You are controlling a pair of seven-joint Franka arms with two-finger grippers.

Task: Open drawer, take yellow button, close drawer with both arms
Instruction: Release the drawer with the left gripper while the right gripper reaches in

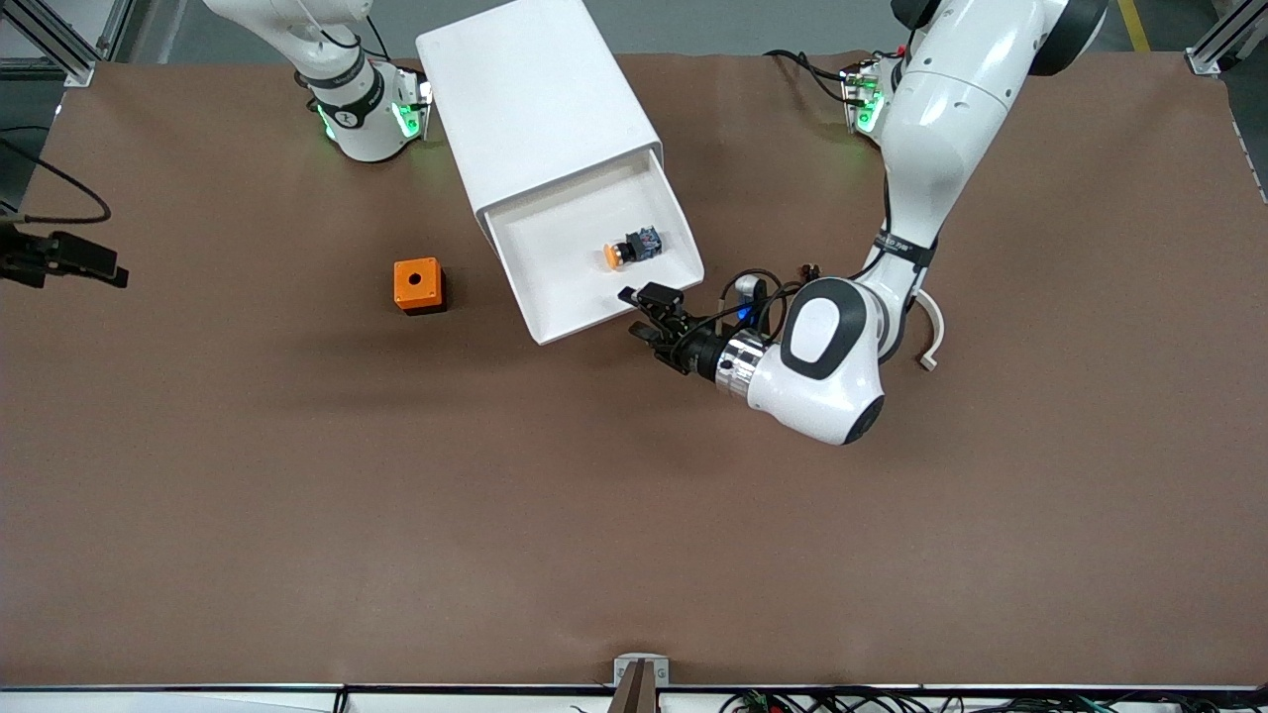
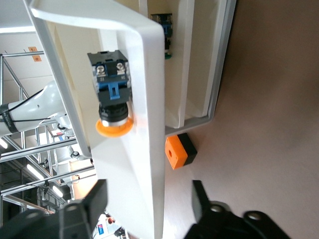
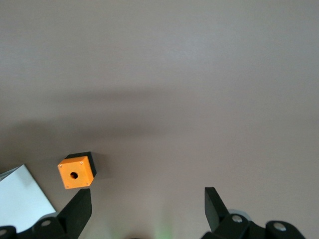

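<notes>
Drawer (image 1: pixel 594 253), front view: topmost tray stood pulled out of white cabinet (image 1: pixel 535 99); button (image 1: pixel 631 248) lay on its side on tray floor, cap pointing toward right arm's end of table. Left gripper (image 1: pixel 649 322) sat at drawer's front corner, jaws parted w/ nothing between them, button just inside the rim from the fingertips. Orange cube (image 1: pixel 418 285) on table, well apart from those jaws. Right gripper (image 1: pixel 59 259) was moving at table edge, over bare cloth.

Left wrist view: drawer front wall (image 2: pixel 149 124) ran between the spread fingers (image 2: pixel 92 204); button (image 2: pixel 112 94) ahead of jaws, on tray floor behind that wall, not between the pads. Risk, as judged: fingers straddling the rim could snag it on retreat and drag or skew the tray; approach over the wall could knock button so it rolls off-line.

Right wrist view: jaws spread wide, empty; cube (image 3: pixel 77 172) ahead of one finger, apart; cabinet corner (image 3: pixel 22 199) beside it. Button not visible.
</notes>
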